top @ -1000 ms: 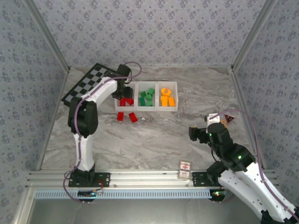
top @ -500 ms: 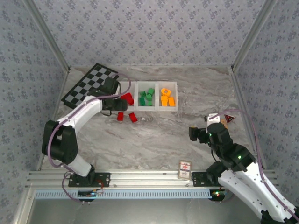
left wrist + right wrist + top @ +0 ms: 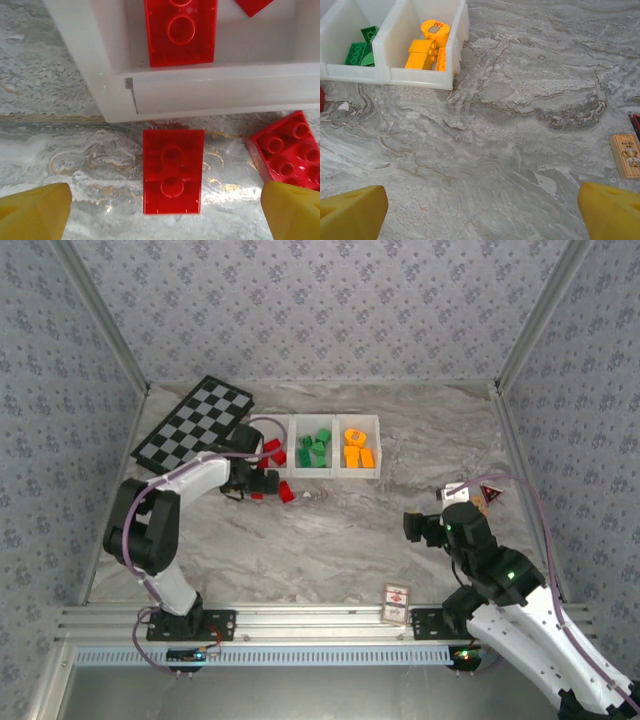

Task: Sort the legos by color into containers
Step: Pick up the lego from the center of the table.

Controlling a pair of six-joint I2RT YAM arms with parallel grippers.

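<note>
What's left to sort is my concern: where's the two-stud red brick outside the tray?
Left wrist view, centre: the two-stud red brick lies on the table just outside the red bin's wall, another red brick to its right.

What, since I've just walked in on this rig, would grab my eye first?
The white tray stands out at the far side of the table, its green legos and orange legos each in their own bin. In front of its left bin, the left pincer stands open above a red brick lying flat, another red brick beside it.
</note>
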